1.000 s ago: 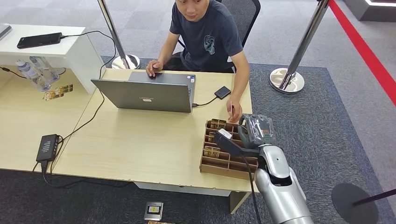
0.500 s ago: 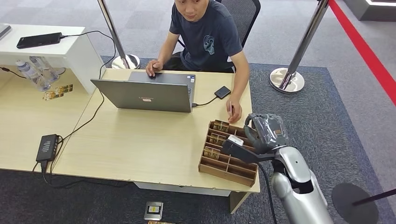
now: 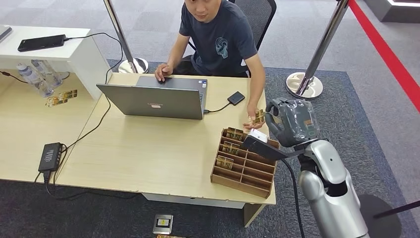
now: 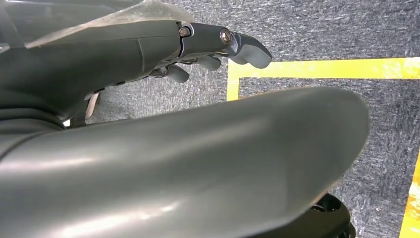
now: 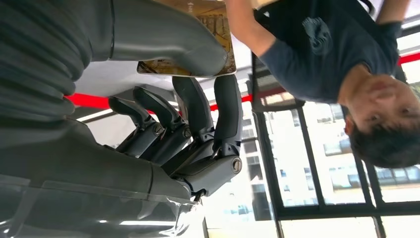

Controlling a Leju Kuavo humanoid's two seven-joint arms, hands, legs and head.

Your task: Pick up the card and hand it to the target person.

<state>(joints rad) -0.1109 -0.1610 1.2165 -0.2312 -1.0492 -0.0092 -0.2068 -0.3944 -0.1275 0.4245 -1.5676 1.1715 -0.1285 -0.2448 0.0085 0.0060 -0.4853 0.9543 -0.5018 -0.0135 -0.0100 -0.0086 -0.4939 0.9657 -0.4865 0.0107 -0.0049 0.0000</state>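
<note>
right hand (image 3: 291,122): I'm holding it raised off the far right corner of the desk (image 3: 148,158), wrapped in clear film, reaching toward the person.
card (image 3: 257,117): it's sitting at the tips of my right hand, just above the organiser and right at the person's hand (image 3: 250,122); I'm also seeing it in the right wrist view (image 5: 198,29), gold-brown and printed.
fingers: thumb (image 5: 163,37) is pressing on one face of the card, the longer fingers (image 5: 225,109) are reaching up behind it, so I'm pinching the card; the shorter ones are curling free.
left hand (image 4: 148,49): it's hanging over carpet with a yellow floor line; fingers are open with nothing visible in them, but I cannot tell the pose for sure.
person (image 3: 218,39): sitting behind the desk, one hand on the laptop (image 3: 158,99), the other coming up to the card; whether it's touching yet I cannot tell.
handling, my guess: the card is thin, light, fairly stiff and slick, so it's likely slipping or tilting if I'm loosening too early; I'm keeping hold by one edge so the free end is left for the person.
organiser (image 3: 242,166): wooden slotted tray holding more cards, near the right edge of the desk.
step: handover looks nearly done; release is not yet made.
</note>
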